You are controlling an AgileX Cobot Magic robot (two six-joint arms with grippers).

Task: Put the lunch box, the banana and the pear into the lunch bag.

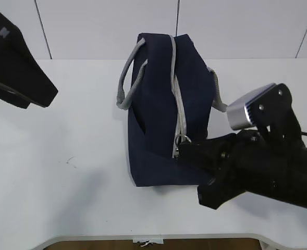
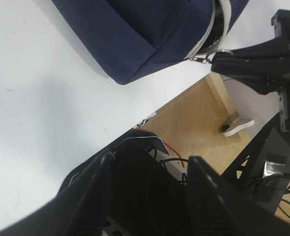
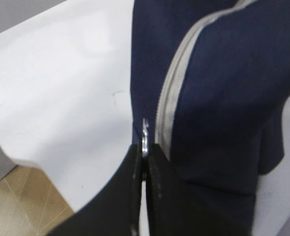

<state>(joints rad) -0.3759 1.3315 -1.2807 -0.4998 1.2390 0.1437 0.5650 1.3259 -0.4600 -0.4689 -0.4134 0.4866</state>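
Bag: we see the navy-blue fabric lunch bag (image 1: 161,104) with grey webbing handles at centre frame on the white table (image 1: 54,166).
Right gripper (image 3: 145,164): our right wrist view shows it pinched onto the small metal zipper pull (image 3: 145,140).
Left gripper (image 2: 149,189): spread apart, holding nothing, upper left of frame.
Hidden: the bag's inside.

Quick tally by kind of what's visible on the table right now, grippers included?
Lunch bag: 1, zipper open along the visible top
Zipper pull: 1
Grippers: 2, right gripper pinching the pull, left gripper open, empty
Lunch box, banana, pear: 0 visible
Total: 4
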